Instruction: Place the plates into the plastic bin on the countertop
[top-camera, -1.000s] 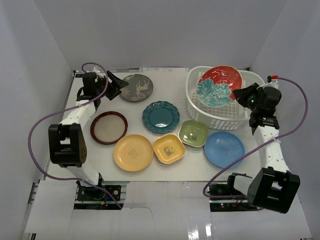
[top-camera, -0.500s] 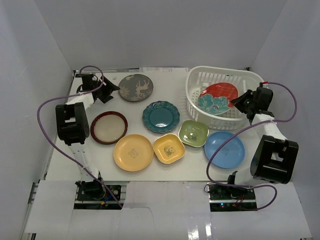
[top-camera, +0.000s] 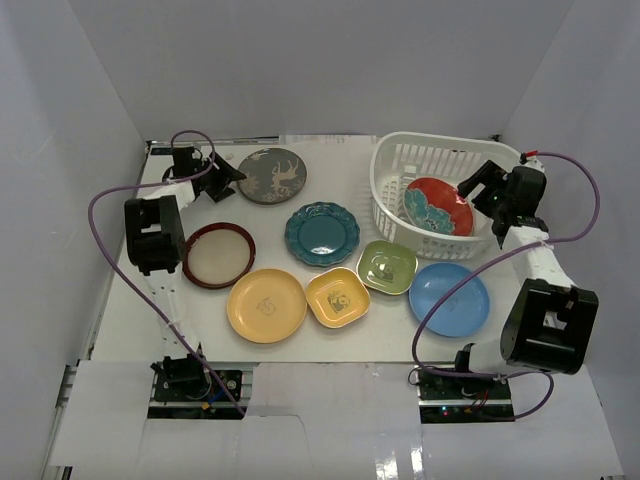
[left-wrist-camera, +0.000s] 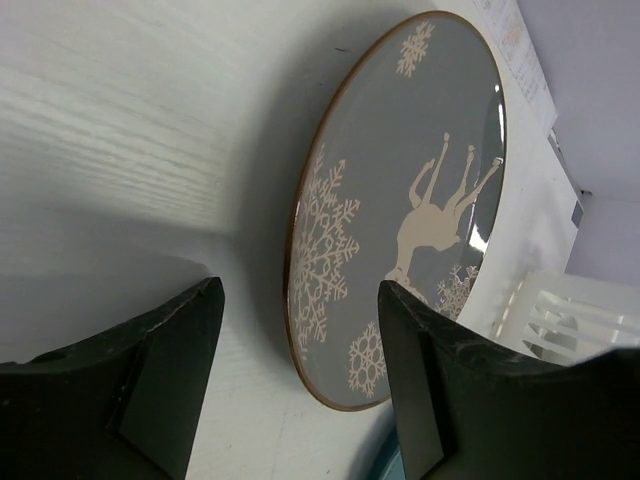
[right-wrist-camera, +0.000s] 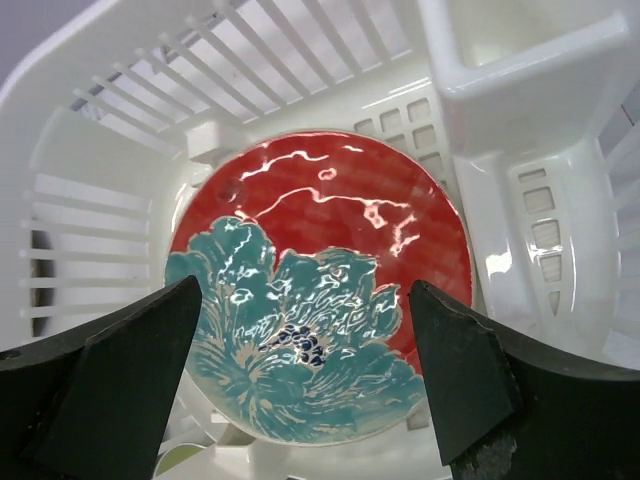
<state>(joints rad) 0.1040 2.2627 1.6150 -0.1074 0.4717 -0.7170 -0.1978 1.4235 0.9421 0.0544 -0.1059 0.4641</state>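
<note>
Item one: the red-patterned plate (top-camera: 438, 206) (right-wrist-camera: 320, 290), round, glossy red, with a large teal flower with a dark blue centre over its lower half. We find it inside the plastic bin (top-camera: 430, 153) (right-wrist-camera: 150, 120), a white slotted basket at the far right of the countertop (top-camera: 340, 185).

The seven other plates lie on the countertop, outside the bin:
- the dark grey plate (top-camera: 271, 175) (left-wrist-camera: 400, 200), thin brown rim, pale deer and snowflakes, far left of centre;
- the scalloped teal plate (top-camera: 322, 233), mid-table;
- the brown-rimmed cream plate (top-camera: 217, 255), left;
- the round yellow plate (top-camera: 266, 305) and the small square yellow plate (top-camera: 337, 296), side by side in front;
- the green plate (top-camera: 387, 267), just beside the bin's near wall;
- the light blue plate (top-camera: 449, 298), front right.

Tools: the right gripper (top-camera: 478, 185) (right-wrist-camera: 305, 290) hangs over the red plate, jaws spread wide, gripping nothing. The left gripper (top-camera: 218, 180) (left-wrist-camera: 298, 295) sits low beside the dark grey plate, jaws likewise apart and empty, the plate's near rim showing in the gap.
</note>
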